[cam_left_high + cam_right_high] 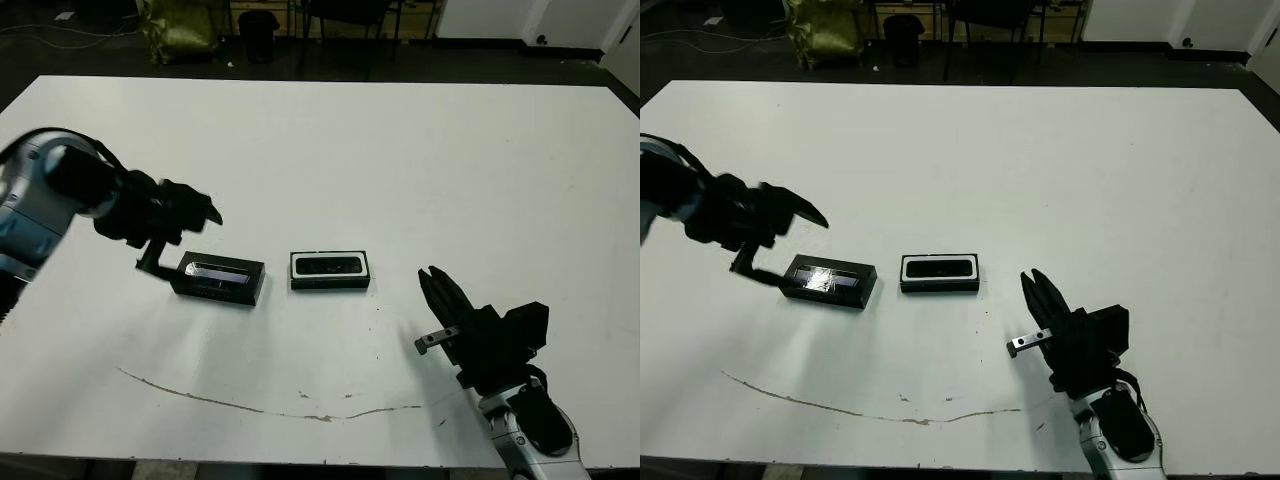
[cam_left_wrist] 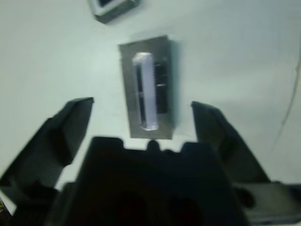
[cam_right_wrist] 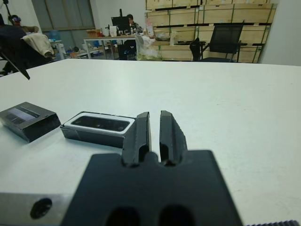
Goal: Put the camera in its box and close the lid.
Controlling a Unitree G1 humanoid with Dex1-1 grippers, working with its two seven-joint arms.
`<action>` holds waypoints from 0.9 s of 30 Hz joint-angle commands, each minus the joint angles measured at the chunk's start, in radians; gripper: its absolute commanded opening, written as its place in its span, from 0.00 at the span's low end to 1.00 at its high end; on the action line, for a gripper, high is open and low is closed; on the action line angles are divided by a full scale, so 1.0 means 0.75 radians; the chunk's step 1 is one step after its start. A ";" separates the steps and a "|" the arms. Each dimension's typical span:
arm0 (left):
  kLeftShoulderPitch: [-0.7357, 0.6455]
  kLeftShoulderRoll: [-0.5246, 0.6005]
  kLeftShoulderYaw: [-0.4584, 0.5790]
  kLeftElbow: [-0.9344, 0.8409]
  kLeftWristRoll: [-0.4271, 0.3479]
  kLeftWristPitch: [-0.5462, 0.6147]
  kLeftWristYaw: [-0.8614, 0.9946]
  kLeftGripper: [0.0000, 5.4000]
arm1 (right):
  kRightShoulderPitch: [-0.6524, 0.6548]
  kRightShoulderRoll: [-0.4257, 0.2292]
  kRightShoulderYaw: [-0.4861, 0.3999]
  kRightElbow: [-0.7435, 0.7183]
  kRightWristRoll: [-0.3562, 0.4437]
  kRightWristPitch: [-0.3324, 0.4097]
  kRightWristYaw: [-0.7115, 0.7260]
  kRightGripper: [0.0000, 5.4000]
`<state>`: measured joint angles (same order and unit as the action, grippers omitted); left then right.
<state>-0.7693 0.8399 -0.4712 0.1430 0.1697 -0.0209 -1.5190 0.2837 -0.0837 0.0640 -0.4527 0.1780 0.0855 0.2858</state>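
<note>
While hovering spread wide above the lid (image 1: pixel 218 277) — left gripper (image 2: pixel 141 127) holding nothing
Camera (image 1: pixel 330 265) lying inside the white-lined box (image 1: pixel 330 284) at mid-table (image 1: pixel 400 160), uncovered; lid flat just to the box's left, apart from it; right gripper (image 3: pixel 154 134) low over the table right of the box — fingers pressed nearly together, empty

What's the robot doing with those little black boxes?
It is packing a camera away. The camera already lies inside the box in the middle of the table. The lid is not on yet; it sits on the table beside the box. The left gripper hovers open over the lid. The right gripper waits nearby, shut and empty.
</note>
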 commanded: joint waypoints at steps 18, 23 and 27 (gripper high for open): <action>-0.295 -0.244 -0.187 0.636 0.122 -0.271 -0.112 1.00 | 0.047 -0.013 0.047 -0.013 -0.012 0.071 -0.060 0.00; -0.336 -0.300 -0.175 0.835 0.112 -0.340 -0.124 1.00 | 0.044 -0.010 0.045 0.015 -0.011 0.036 -0.051 0.00; -0.360 -0.327 -0.194 0.949 0.098 -0.369 -0.127 1.00 | 0.052 -0.010 0.046 0.010 -0.009 0.036 -0.051 0.00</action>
<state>-1.0291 0.6046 -0.6054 0.8239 0.2422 -0.2902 -1.6031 0.3073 -0.0823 0.1020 -0.4559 0.1636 0.1131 0.2463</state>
